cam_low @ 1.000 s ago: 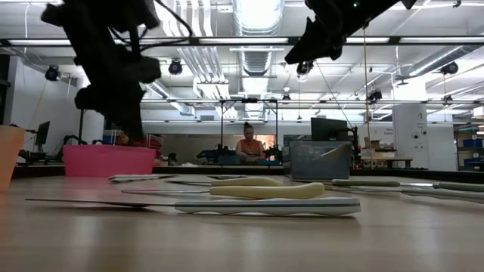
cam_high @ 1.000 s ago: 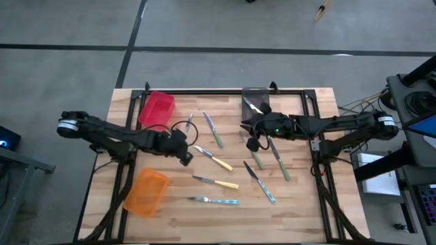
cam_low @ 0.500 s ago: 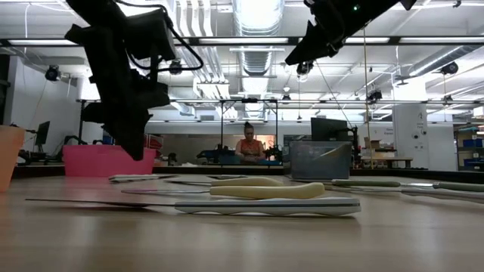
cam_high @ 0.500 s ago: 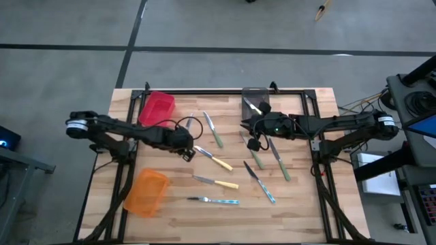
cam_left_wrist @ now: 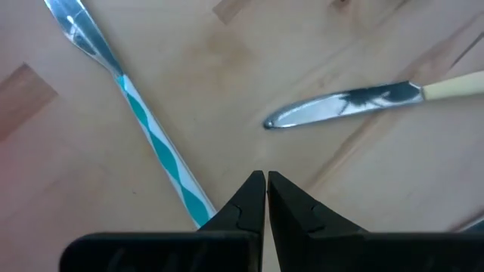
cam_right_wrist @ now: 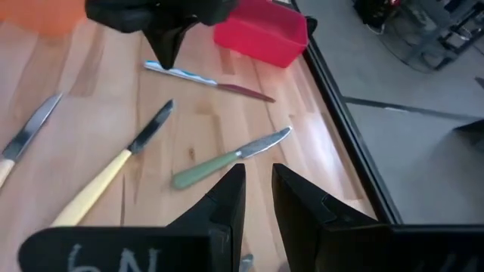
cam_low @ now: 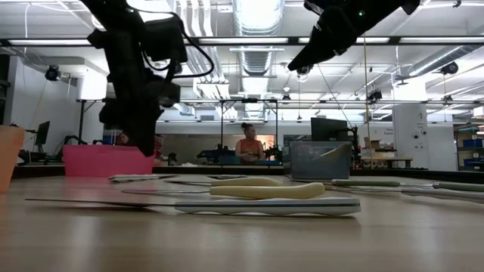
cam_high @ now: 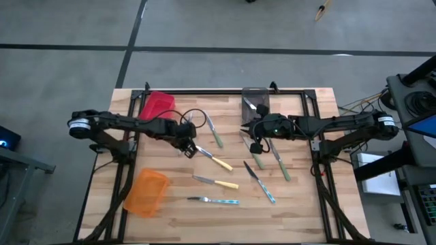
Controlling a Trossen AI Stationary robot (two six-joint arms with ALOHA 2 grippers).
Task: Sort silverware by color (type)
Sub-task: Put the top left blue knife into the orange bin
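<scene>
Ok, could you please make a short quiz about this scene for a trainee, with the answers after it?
1. True or false: the left pincer holds a knife.
2. Which bin stands nearest the right pincer? A red bin, B orange bin, C grey bin.
3. Which two handle colours show in the left wrist view?
Key: 1 false, it is shut on nothing. 2 C. 3 a light blue handle and a yellow handle.
</scene>
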